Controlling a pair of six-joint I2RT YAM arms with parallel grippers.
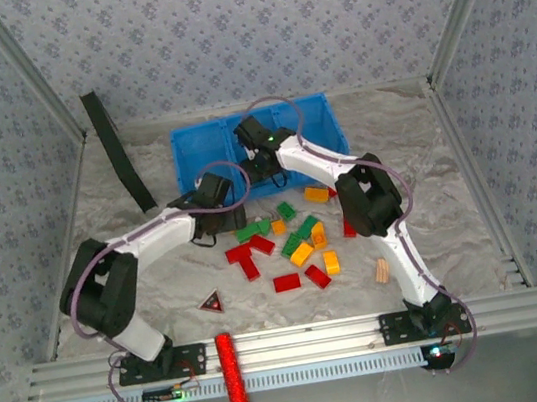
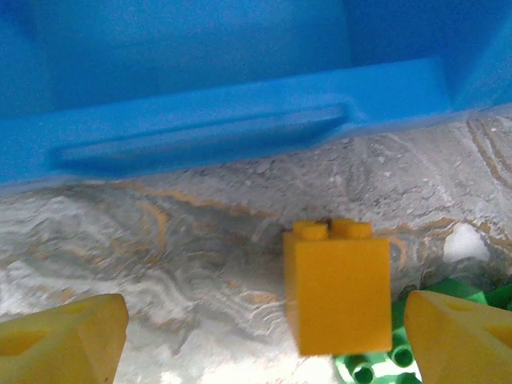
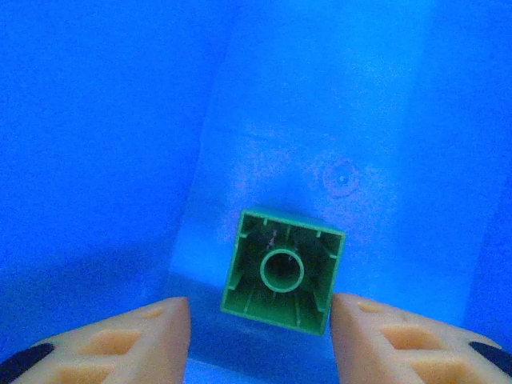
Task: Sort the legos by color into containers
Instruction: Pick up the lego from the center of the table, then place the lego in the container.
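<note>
Green lego (image 3: 283,272), hollow underside up

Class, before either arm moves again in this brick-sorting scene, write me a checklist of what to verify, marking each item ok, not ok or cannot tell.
1. Is the left pincer open: ok, its fingers stand wide apart.
2. Is the yellow brick between them: ok, on its side on the table, though nearer the right finger.
3. Is there room for that right finger: not ok, green bricks lie close by the yellow brick's base there.
4. Is the right pincer free of the green brick: ok, a gap shows on one side.
5. Is the green brick inside the blue bin: ok, hollow underside toward the camera.
6. Which compartment takes yellow: cannot tell.
</note>
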